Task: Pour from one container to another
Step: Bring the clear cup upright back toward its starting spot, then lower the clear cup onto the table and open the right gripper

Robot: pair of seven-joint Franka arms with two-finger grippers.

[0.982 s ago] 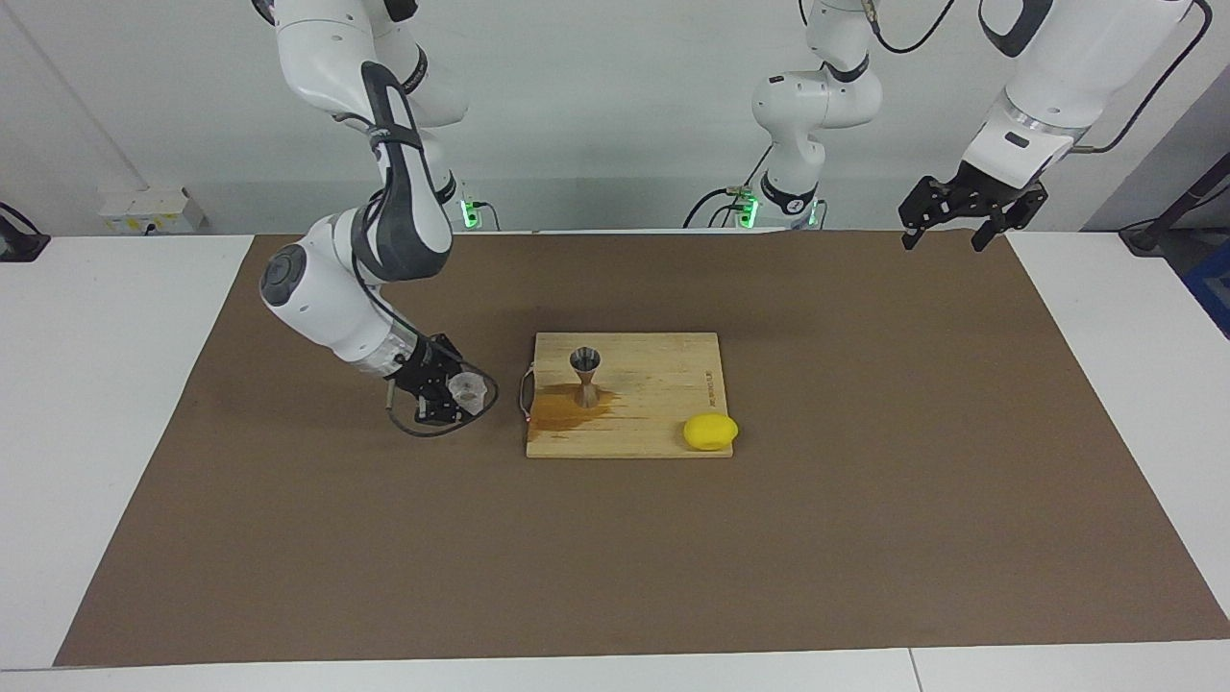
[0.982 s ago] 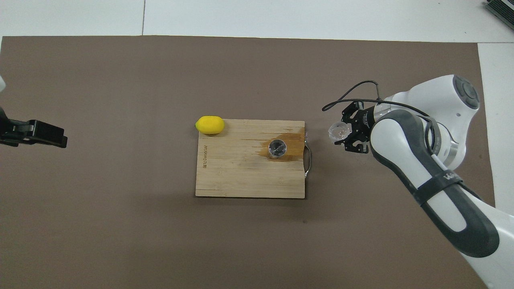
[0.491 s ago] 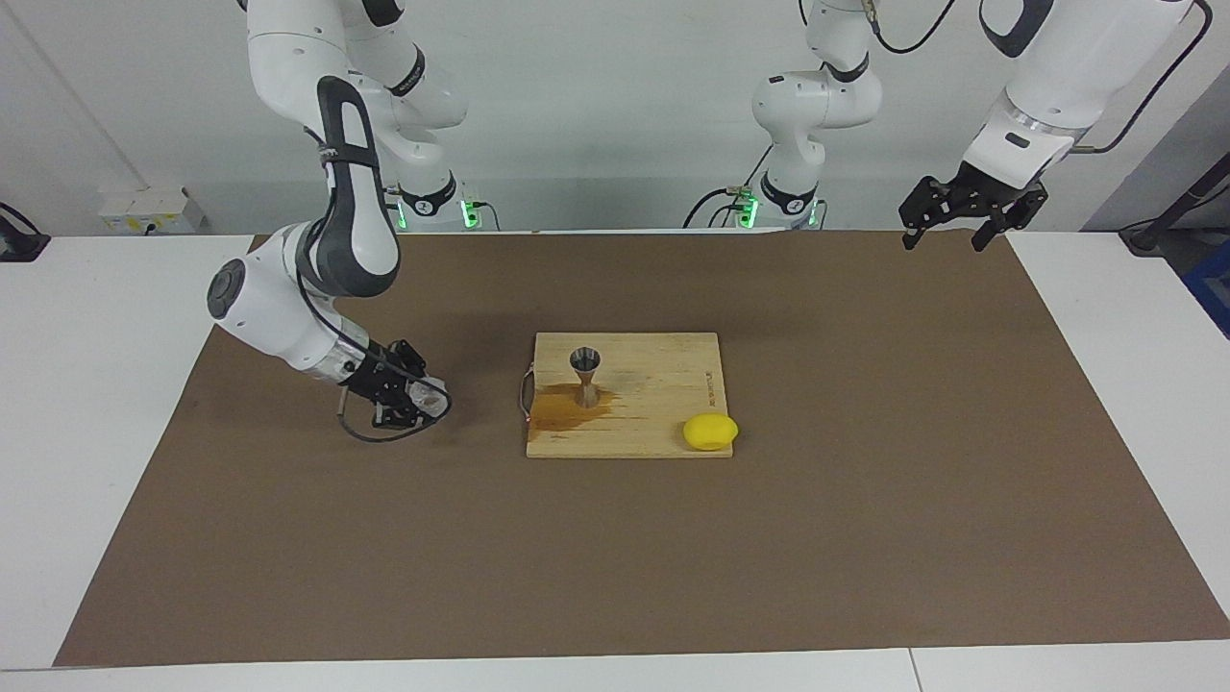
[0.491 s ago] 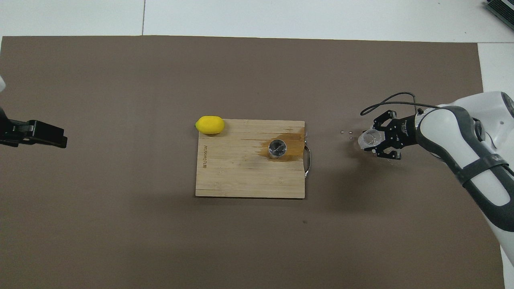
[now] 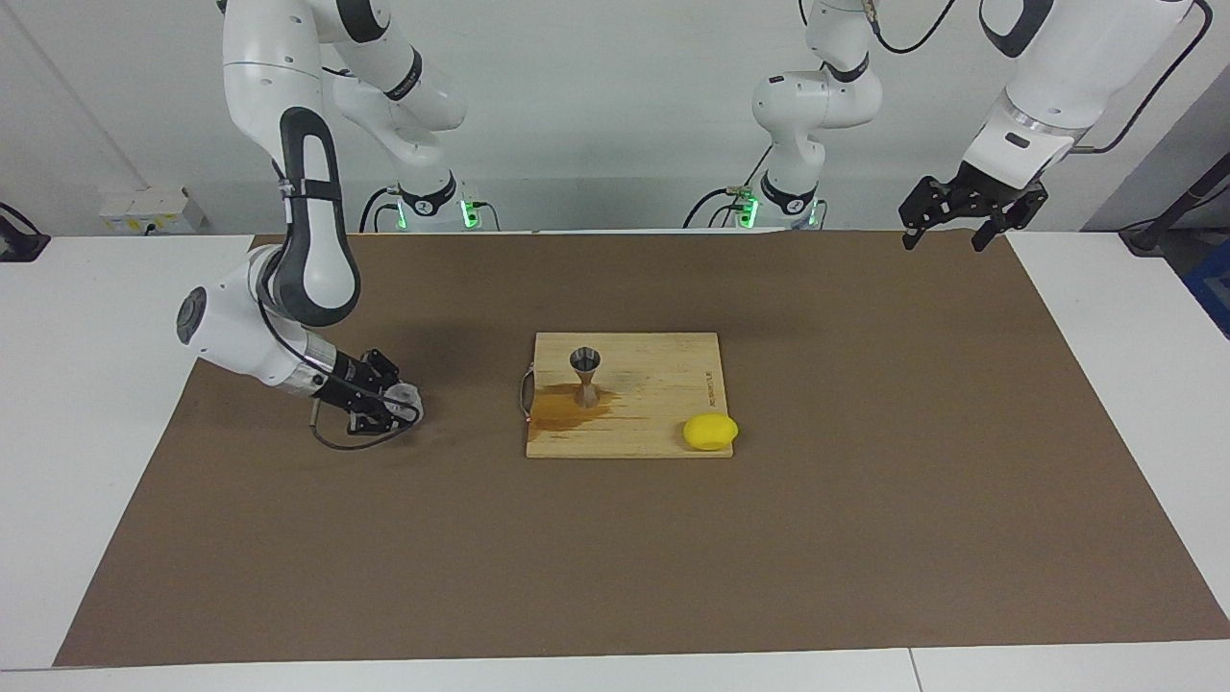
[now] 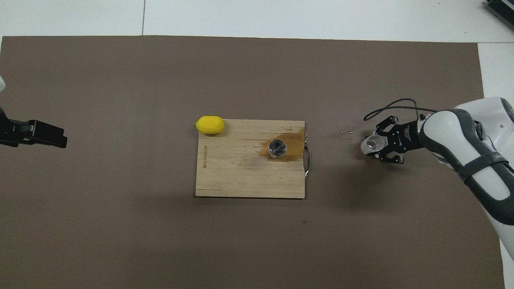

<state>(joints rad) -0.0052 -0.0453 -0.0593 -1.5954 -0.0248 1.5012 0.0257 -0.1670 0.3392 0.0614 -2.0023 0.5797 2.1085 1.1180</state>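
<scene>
Right claw (image 5: 392, 404), clamped on the clear plastic cup (image 5: 404, 397), holds it low over the mat, apparently for set-down, well apart from the steel jigger (image 5: 585, 375); left claw (image 5: 971, 210) waits, fingers apart.

At mid-frame a wooden cutting board (image 6: 241, 168) carries a steel jigger (image 6: 277, 147) standing in a brown wet stain (image 6: 291, 140). A lemon (image 6: 209, 125) sits at the board's upper left corner. At the frame's right, the right gripper (image 6: 379, 145) clasps a clear plastic cup (image 6: 369, 145). The left gripper (image 6: 44, 134) shows at the left edge.
</scene>
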